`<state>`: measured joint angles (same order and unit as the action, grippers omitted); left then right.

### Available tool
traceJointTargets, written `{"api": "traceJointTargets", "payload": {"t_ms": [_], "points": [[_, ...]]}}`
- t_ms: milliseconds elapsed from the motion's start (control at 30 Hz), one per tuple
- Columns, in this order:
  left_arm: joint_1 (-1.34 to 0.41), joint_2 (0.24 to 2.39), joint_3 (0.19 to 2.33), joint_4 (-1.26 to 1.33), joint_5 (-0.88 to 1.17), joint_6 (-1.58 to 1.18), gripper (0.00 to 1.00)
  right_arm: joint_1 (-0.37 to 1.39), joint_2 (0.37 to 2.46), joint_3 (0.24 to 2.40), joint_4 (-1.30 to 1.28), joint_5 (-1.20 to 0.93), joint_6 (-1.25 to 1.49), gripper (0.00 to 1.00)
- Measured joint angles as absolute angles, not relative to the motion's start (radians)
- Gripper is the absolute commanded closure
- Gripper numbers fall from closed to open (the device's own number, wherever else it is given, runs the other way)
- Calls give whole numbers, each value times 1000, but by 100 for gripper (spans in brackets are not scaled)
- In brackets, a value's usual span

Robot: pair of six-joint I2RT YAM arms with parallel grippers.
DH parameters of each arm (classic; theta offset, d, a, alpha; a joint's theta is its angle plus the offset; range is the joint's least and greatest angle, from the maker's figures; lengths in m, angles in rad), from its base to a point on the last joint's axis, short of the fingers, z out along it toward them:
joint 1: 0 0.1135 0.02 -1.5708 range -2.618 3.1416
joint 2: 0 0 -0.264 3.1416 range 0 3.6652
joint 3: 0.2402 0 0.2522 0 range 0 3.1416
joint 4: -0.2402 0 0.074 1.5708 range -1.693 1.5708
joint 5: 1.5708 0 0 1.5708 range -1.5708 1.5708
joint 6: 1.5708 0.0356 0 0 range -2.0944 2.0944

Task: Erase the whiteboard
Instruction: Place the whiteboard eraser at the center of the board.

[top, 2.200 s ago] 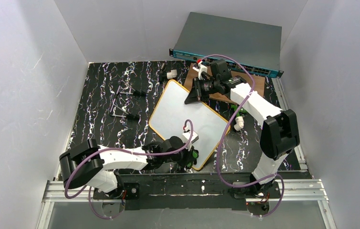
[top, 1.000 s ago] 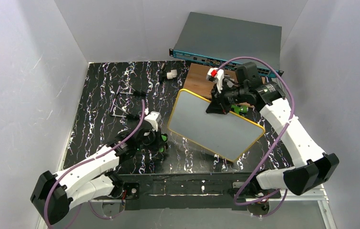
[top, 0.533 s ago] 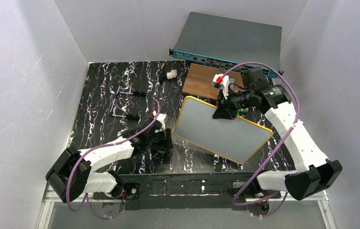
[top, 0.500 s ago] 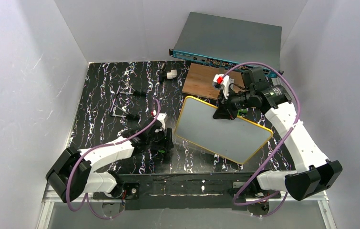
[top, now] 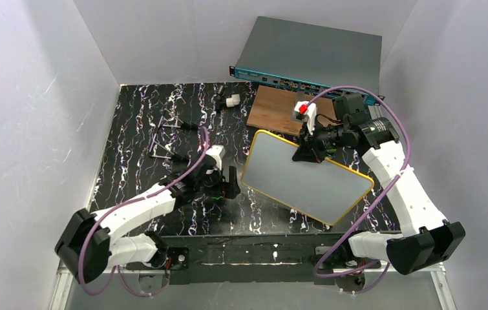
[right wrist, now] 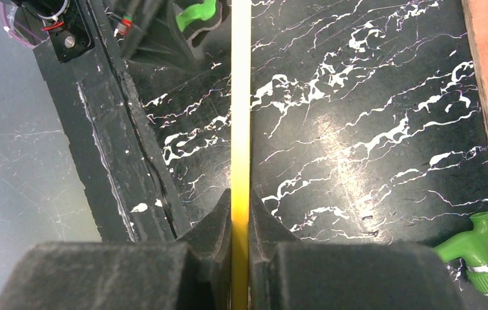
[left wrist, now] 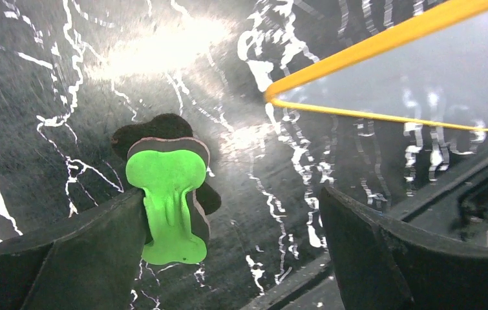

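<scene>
Whiteboard (top: 306, 177) is off the flat, tilted, with its far edge held up by the right pincer (top: 307, 154). The right wrist view shows the yellow rim (right wrist: 240, 97) pinched tight between both fingers. Can't tell whether the board's near edge touches the worktop (top: 137, 129).

Left pincer (top: 228, 184) sits low, just beside the board's left corner and not touching it. Its fingers are spread wide. A green-backed black pad (left wrist: 167, 194) lies on the worktop below them. Looks like the eraser.

Board face reads plain grey-white from above, no red writing visible. The surface is glary at this tilt, so faint marks could be hiding.

My read on progress: wiping looks done or nearly done. What's left is probably laying the board back flat, or one more pass with the pad if marks show. Brown wooden board (top: 273, 110) lies just beyond the whiteboard's far edge.
</scene>
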<state>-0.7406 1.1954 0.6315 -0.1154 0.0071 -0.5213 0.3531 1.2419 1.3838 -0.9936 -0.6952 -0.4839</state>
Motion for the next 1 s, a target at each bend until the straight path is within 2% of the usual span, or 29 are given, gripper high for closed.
{"api": "traceJointTargets", "payload": {"t_ms": [200, 333, 667, 833, 1000], "points": [[-679, 1023, 639, -116, 120, -513, 2, 353, 1237, 1383, -1000, -698, -514, 99], [-614, 983, 640, -105, 233, -505, 2, 353, 1234, 1382, -1005, -703, -530, 99], [-559, 1007, 672, -141, 376, -469, 2, 353, 1229, 1382, -1028, -731, -559, 99], [-557, 1145, 731, -174, 373, -445, 2, 354, 1230, 1385, -1042, -751, -558, 99], [-553, 1168, 609, -59, 418, -409, 2, 354, 1240, 1390, -1047, -796, -532, 99]]}}
